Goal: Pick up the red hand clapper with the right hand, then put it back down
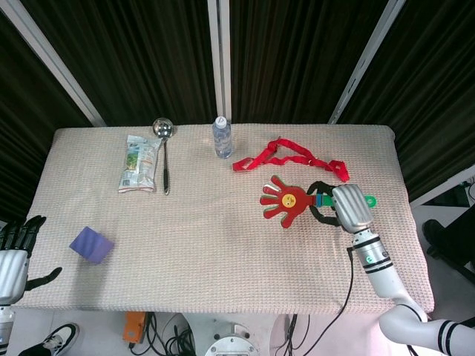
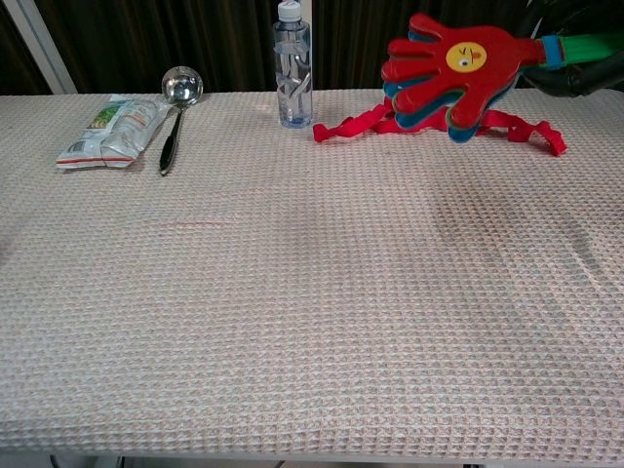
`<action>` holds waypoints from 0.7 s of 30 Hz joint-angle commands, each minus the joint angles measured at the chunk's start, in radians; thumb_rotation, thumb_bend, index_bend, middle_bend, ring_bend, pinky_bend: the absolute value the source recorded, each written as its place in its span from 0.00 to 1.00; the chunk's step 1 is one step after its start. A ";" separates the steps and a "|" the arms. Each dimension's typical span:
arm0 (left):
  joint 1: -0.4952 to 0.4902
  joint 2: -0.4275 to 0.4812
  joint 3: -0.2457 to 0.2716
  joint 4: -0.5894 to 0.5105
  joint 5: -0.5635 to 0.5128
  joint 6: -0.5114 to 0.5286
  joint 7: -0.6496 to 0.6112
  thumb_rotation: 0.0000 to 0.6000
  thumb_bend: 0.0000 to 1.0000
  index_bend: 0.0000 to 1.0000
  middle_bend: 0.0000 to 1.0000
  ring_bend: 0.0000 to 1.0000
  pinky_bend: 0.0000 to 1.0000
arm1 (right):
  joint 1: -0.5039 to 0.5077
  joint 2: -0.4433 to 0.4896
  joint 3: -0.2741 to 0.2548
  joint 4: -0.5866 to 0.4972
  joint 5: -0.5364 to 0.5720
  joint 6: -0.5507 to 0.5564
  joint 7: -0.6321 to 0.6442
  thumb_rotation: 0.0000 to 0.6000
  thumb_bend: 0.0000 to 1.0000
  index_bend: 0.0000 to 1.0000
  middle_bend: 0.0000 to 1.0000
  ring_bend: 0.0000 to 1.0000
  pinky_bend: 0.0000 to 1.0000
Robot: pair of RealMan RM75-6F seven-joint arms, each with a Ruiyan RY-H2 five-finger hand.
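The red hand clapper [image 1: 286, 200] is a flat hand shape with a yellow face sticker, blue layers beneath and a green handle. My right hand [image 1: 343, 208] grips that handle and holds the clapper level above the table, its fingers pointing left. In the chest view the clapper [image 2: 450, 68] hangs in the air at the top right, and only dark fingers of the right hand [image 2: 575, 60] show at the frame's edge. My left hand [image 1: 16, 248] hangs off the table's left side with its fingers spread, holding nothing.
A red ribbon [image 1: 286, 157] lies behind the clapper. A water bottle [image 1: 222, 137] stands at the back centre. A ladle [image 1: 164, 152] and snack packet [image 1: 139, 163] lie at the back left. A purple block [image 1: 92, 244] sits near the front left edge.
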 commanded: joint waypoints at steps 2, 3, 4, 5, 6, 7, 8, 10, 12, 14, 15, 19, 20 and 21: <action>0.001 0.000 0.000 0.000 0.000 0.001 0.000 1.00 0.09 0.08 0.07 0.00 0.04 | 0.030 -0.007 -0.022 -0.039 0.092 -0.043 -0.042 1.00 0.37 1.00 0.76 0.78 1.00; 0.001 0.000 0.000 0.000 0.000 0.002 -0.001 1.00 0.09 0.08 0.07 0.00 0.04 | 0.028 -0.011 -0.017 -0.044 0.087 -0.037 0.019 1.00 0.37 1.00 0.76 0.78 1.00; 0.002 0.000 0.000 0.001 0.000 0.003 -0.001 1.00 0.09 0.08 0.07 0.00 0.04 | 0.023 -0.019 -0.007 -0.049 0.076 -0.024 0.117 1.00 0.37 1.00 0.75 0.78 1.00; 0.002 0.000 0.000 0.001 0.000 0.003 -0.001 1.00 0.09 0.08 0.07 0.00 0.04 | 0.018 -0.026 0.000 -0.054 0.067 -0.014 0.206 1.00 0.37 1.00 0.75 0.78 1.00; 0.002 0.000 0.000 0.001 0.000 0.004 -0.001 1.00 0.09 0.08 0.07 0.00 0.04 | 0.012 -0.033 0.009 -0.061 0.058 -0.004 0.312 1.00 0.37 1.00 0.75 0.77 1.00; 0.002 0.000 0.000 0.001 0.000 0.005 -0.002 1.00 0.09 0.08 0.07 0.00 0.04 | 0.002 -0.039 0.022 -0.075 0.044 0.008 0.481 1.00 0.37 1.00 0.74 0.77 1.00; 0.003 0.000 0.000 0.001 0.000 0.005 -0.002 1.00 0.09 0.08 0.07 0.00 0.04 | -0.005 -0.040 0.031 -0.087 0.032 0.016 0.622 1.00 0.37 1.00 0.74 0.77 1.00; 0.003 0.000 0.000 0.003 -0.001 0.005 -0.004 1.00 0.09 0.08 0.07 0.00 0.04 | -0.023 -0.028 0.053 -0.110 0.013 0.022 0.959 1.00 0.37 1.00 0.74 0.77 1.00; 0.004 0.001 0.001 0.004 0.000 0.006 -0.006 1.00 0.09 0.08 0.07 0.00 0.04 | -0.038 -0.005 0.072 -0.114 -0.015 0.038 1.242 1.00 0.39 1.00 0.74 0.77 1.00; 0.005 0.001 0.001 0.005 0.000 0.006 -0.008 1.00 0.09 0.08 0.07 0.00 0.04 | -0.049 0.015 0.074 -0.101 -0.041 0.051 1.407 1.00 0.43 1.00 0.74 0.77 1.00; 0.005 0.000 0.001 0.007 -0.001 0.006 -0.009 1.00 0.09 0.08 0.07 0.00 0.04 | -0.054 0.030 0.073 -0.098 -0.049 0.053 1.499 1.00 0.44 1.00 0.74 0.77 1.00; 0.003 -0.003 0.001 0.009 0.002 0.006 -0.009 1.00 0.09 0.08 0.07 0.00 0.04 | -0.057 0.074 0.056 -0.089 -0.066 0.036 1.674 1.00 0.45 0.99 0.74 0.77 1.00; 0.003 -0.004 0.001 0.008 0.003 0.006 -0.008 1.00 0.09 0.08 0.07 0.00 0.04 | -0.055 0.077 0.051 -0.084 -0.068 0.033 1.689 1.00 0.45 0.99 0.74 0.77 1.00; 0.002 -0.005 0.001 0.008 0.003 0.006 -0.007 1.00 0.09 0.08 0.07 0.00 0.04 | -0.053 0.078 0.046 -0.081 -0.069 0.030 1.702 1.00 0.45 0.99 0.74 0.77 1.00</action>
